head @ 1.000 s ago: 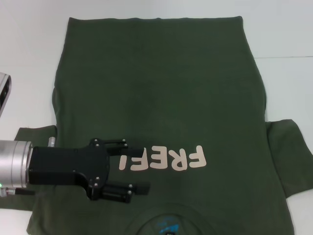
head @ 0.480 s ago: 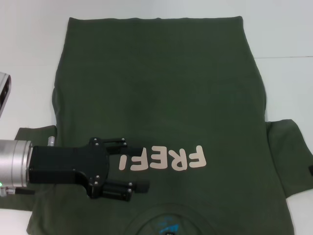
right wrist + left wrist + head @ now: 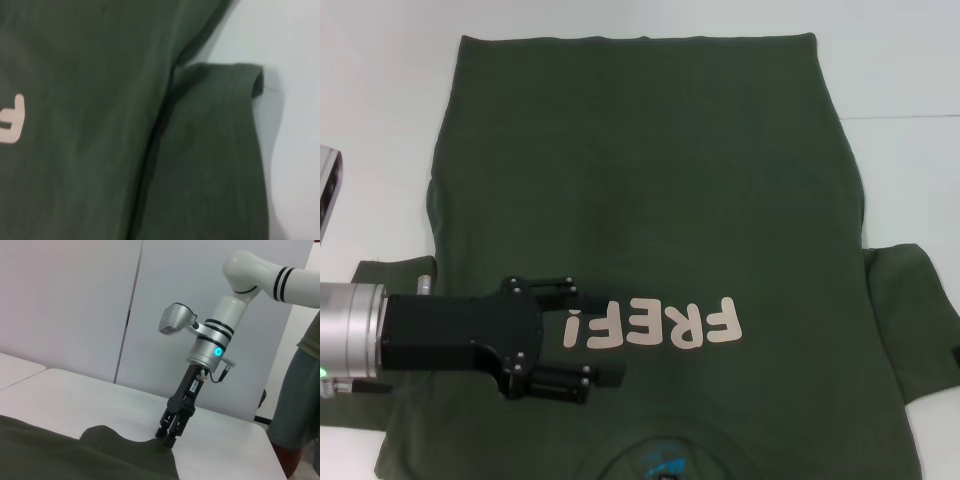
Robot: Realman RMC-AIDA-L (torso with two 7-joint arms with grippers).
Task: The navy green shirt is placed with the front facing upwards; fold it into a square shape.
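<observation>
The dark olive-green shirt [image 3: 650,180] lies flat, front up, on the white table [image 3: 900,70]. Its pale "FREE!" lettering [image 3: 655,325] and collar [image 3: 665,455] are at the near edge. My left gripper [image 3: 602,333] is open and hovers over the chest, just left of the lettering, with nothing in it. My right gripper [image 3: 167,436] points down at the outer edge of the right sleeve [image 3: 115,437], with its tips at the cloth and wide apart. Only a dark tip [image 3: 956,355] shows in the head view. The right wrist view shows that sleeve [image 3: 220,150] lying flat.
The camera on my left arm shows at the head view's left edge. The left sleeve [image 3: 395,275] spreads out behind my left arm. A person [image 3: 300,390] stands beyond the table's right end in the left wrist view.
My left gripper has drifted slightly toward the table's far side. A tip of my right gripper has come into the head view by the right sleeve. The shirt has not moved.
</observation>
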